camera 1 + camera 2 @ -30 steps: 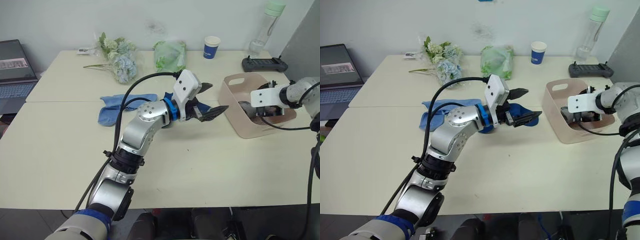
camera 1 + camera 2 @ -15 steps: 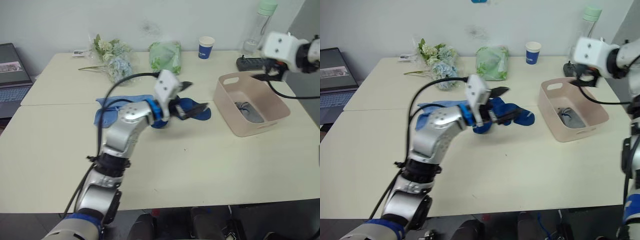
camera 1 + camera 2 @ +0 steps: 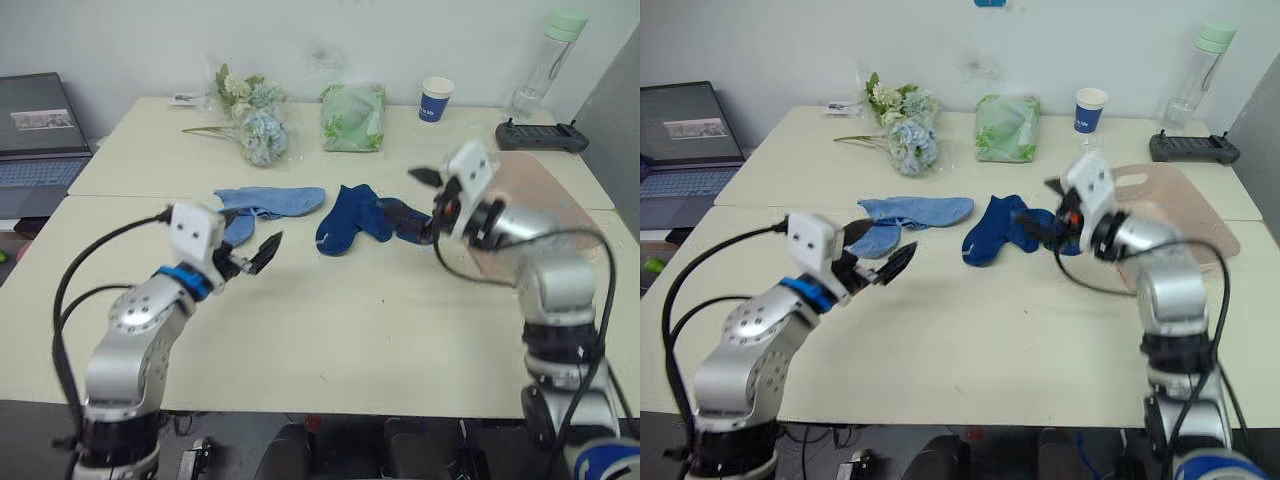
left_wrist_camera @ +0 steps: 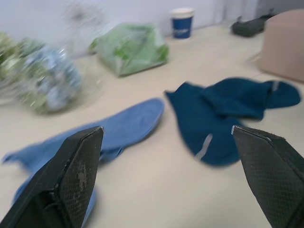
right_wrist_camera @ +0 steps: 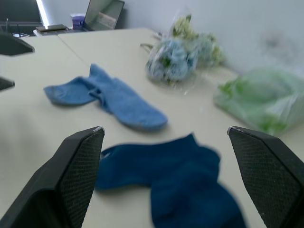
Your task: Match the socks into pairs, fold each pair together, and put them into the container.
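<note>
My left gripper point(image 4: 166, 175) and right gripper point(image 5: 166, 175) are both spread wide, empty. My right arm hides part of the pink tub point(image 3: 545, 190); navy socks point(image 3: 365, 225) overlap.

- The place looks like an office or a robotics lab room, with a plain pale wall point(image 3: 130, 40) behind the work area.
- Two cream tables point(image 3: 400, 320) stand pushed together, a seam running between them.
- An open laptop point(image 3: 45, 130) sits on a separate desk at the far left.
- A black handheld controller point(image 3: 540, 135) lies at the far right of the back table.
- A blue paper cup point(image 3: 435, 99) and a clear bottle with a pale green cap point(image 3: 545, 60) stand near the wall.
- A bunch of artificial flowers point(image 3: 255, 115) and a green crinkly bag point(image 3: 352, 117) lie on the back table.
</note>
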Robot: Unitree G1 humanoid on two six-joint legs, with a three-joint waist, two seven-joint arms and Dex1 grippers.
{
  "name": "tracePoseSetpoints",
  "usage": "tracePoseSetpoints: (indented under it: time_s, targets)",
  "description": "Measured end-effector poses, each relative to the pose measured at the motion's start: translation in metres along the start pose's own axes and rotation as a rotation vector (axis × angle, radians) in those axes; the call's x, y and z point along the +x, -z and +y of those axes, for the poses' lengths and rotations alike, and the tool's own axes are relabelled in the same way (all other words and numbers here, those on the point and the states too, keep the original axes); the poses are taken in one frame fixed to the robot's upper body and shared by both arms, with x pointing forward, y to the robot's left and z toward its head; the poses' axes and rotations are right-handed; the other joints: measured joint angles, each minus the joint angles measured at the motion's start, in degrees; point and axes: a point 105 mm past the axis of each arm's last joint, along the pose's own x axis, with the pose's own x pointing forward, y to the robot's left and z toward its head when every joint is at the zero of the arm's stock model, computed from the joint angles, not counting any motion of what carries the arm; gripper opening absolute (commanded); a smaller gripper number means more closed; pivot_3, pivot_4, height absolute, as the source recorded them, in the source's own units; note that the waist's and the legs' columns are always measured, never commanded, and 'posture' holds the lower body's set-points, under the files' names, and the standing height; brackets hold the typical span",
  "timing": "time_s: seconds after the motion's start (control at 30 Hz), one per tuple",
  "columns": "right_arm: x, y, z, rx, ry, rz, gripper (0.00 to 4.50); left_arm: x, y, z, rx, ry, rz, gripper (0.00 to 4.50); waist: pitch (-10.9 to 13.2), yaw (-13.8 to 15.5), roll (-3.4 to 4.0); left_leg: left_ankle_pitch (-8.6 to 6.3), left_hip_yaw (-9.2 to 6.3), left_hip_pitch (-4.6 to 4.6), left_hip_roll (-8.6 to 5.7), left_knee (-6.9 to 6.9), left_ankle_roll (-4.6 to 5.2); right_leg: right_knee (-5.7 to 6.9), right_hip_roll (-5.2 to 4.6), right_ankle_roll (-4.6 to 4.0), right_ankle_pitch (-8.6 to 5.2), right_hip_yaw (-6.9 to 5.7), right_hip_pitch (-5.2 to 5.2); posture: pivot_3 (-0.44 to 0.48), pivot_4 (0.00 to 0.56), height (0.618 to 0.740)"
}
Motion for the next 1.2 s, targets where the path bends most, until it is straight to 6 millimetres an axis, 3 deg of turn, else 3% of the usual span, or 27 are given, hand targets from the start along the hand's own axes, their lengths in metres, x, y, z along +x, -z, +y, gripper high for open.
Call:
tracePoseSetpoints:
  time_s: [0.07,0.17,0.27,0.37,0.43,0.73,0.87,1.2]
  targets:
    - [-0.011,0.037,0.015,0.053,0.02,0.06,4.47,-0.02,0.024,-0.004,-0.024,-0.038,0.064,4.5,-0.08,-0.1,0.03,-0.01,0.08,0.11,0.01,-0.06,0.01,-0.01,0.01,0.0,0.0,0.07,0.06,0.0,0.15,0.74]
    - [-0.034,0.077,0.029,0.065,0.094,0.102,4.47,-0.052,0.06,-0.014,-0.1,-0.075,0.143,4.5,-0.09,-0.11,0.05,-0.02,0.1,0.22,0.03,-0.07,0.05,0.06,0.03,-0.01,0.01,0.07,0.12,0.0,0.15,0.74]
    - [-0.051,0.092,0.037,0.024,0.112,0.118,4.47,-0.068,0.068,-0.013,-0.116,-0.121,0.143,4.5,-0.09,-0.12,0.06,0.03,0.1,0.42,0.08,-0.13,0.26,0.06,0.12,-0.17,0.22,0.03,0.31,0.0,0.15,0.74]
    - [-0.068,0.106,0.042,0.034,0.129,0.164,4.47,-0.084,0.073,-0.014,-0.113,-0.152,0.156,4.5,-0.12,-0.24,0.09,0.01,0.12,1.41,0.12,-0.33,0.31,-0.13,0.17,-0.18,0.14,0.03,1.32,0.0,0.15,0.74]
    - [-0.074,0.113,0.044,0.05,0.146,0.182,4.47,-0.089,0.073,-0.011,-0.1,-0.175,0.148,4.5,-0.12,-0.75,0.09,0.01,0.2,1.41,0.14,-0.34,0.32,-0.13,0.24,-0.18,0.14,0.03,1.28,0.0,0.15,0.74]
    - [-0.082,0.104,0.033,0.072,0.274,0.129,4.47,-0.108,0.079,-0.019,-0.114,-0.259,0.153,4.5,-0.14,-2.26,0.09,-0.31,0.89,1.39,0.09,-0.36,0.73,-0.33,0.17,0.09,0.0,0.67,1.12,0.0,0.15,0.74]
    - [-0.078,0.099,0.032,0.062,0.275,0.114,4.47,-0.107,0.081,-0.025,-0.13,-0.247,0.159,4.5,-0.14,-2.26,0.08,-0.46,1.27,1.44,0.09,-0.36,0.89,-0.35,0.18,0.24,-0.06,1.17,1.04,0.0,0.15,0.74]
    - [-0.062,0.087,0.037,0.023,0.163,0.097,4.47,-0.097,0.072,-0.018,-0.086,-0.235,0.127,4.5,-0.14,-1.98,0.06,-0.48,1.36,1.68,0.09,-0.33,0.94,-0.14,0.21,0.27,-0.05,1.26,1.14,0.0,0.15,0.74]
